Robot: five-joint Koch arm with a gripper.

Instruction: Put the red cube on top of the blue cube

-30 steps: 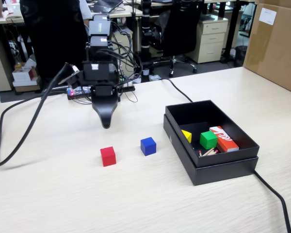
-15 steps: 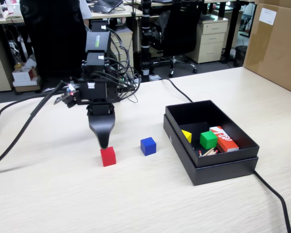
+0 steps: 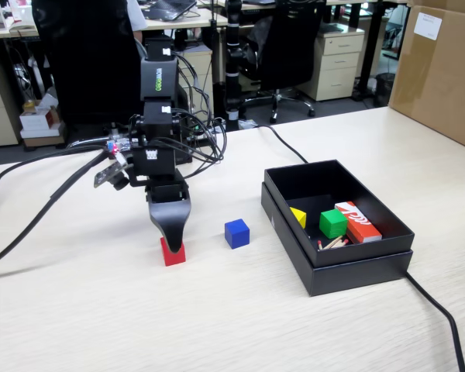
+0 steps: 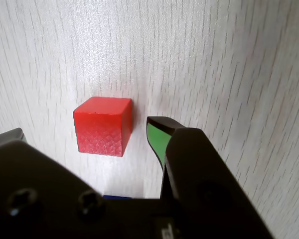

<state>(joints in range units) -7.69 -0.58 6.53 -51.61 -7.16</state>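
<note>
The red cube [image 3: 172, 253] lies on the light wooden table [image 3: 101, 310], left of the blue cube [image 3: 236, 233], about a cube and a half apart. My gripper [image 3: 173, 240] points straight down, its tips at the red cube's top. In the wrist view the red cube [image 4: 102, 127] lies between the jaws. The gripper [image 4: 84, 134] is open: the green-padded fingertip [image 4: 157, 137] stands just right of the cube, with a thin gap, and the other tip is far off at the left. Nothing is held.
An open black box [image 3: 349, 267] stands right of the blue cube, holding a green cube [image 3: 332, 223], a yellow piece [image 3: 298, 217] and an orange-red box with white lettering [image 3: 358, 221]. Black cables [image 3: 31, 225] run across the table at the left and right. A cardboard box [image 3: 442, 74] stands at the far right.
</note>
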